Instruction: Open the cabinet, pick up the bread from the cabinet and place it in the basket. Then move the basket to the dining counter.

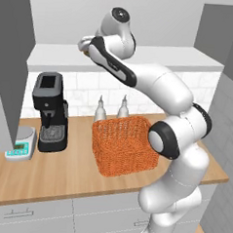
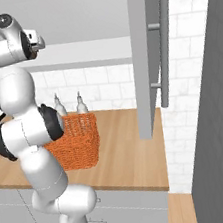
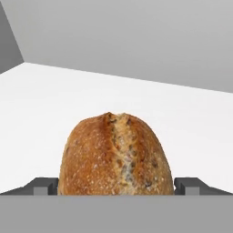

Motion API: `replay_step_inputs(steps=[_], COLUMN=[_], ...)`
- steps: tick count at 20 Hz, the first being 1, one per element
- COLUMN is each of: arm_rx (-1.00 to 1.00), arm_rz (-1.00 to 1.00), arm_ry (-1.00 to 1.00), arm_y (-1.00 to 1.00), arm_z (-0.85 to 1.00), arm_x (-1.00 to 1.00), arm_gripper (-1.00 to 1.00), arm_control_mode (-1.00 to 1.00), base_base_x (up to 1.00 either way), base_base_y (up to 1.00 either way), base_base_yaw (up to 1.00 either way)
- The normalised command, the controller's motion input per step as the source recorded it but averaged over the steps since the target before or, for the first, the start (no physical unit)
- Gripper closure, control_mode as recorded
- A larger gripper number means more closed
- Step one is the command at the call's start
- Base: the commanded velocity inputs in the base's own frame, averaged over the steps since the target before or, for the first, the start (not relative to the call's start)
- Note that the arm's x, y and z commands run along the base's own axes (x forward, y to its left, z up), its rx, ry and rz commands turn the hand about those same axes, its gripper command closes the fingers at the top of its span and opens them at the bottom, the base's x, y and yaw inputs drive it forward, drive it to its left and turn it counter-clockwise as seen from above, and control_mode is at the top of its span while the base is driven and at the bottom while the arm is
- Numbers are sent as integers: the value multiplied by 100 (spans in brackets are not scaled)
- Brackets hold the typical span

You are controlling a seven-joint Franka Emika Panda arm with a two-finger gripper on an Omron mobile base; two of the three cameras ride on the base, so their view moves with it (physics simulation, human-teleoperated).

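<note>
The cabinet stands open, one door (image 1: 12,58) swung out at left and the other door (image 2: 145,53) with its steel bar handle (image 2: 162,45) at right. My gripper (image 1: 84,44) (image 2: 36,44) reaches onto the white cabinet shelf (image 1: 156,60). In the hand view the tan crusty bread (image 3: 116,154) sits on that shelf between my two fingertips (image 3: 45,185), which stand wide at its sides, and the gripper (image 3: 117,185) is closed on it. The orange wicker basket (image 1: 124,146) (image 2: 75,141) rests on the wood worktop below the arm.
A black coffee machine (image 1: 51,112) and a small scale (image 1: 20,146) stand left of the basket. Two bottles (image 1: 100,110) (image 2: 80,104) sit behind it against the white tiles. Grey drawers (image 1: 34,216) run below the worktop (image 1: 61,176). A grey wall (image 2: 210,119) closes the right.
</note>
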Motion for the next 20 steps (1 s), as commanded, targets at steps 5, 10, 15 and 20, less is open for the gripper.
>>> replay_step_inputs(steps=[5, 10, 15, 20], arm_rx=[1, 1, 0, 0], arm_rz=[1, -1, -13, -11], arm_ry=[-1, -2, -16, -21], arm_y=[0, 0, -1, 0], arm_z=[-34, -27, 0, -11], arm_x=[0, -11, -72, -79], arm_gripper=[100, 100, 100, 100], arm_control_mode=[-100, -100, -100, -100], base_base_x=[0, 0, 0, 0], base_base_y=[0, 0, 0, 0], base_base_yaw=[0, 0, 0, 0])
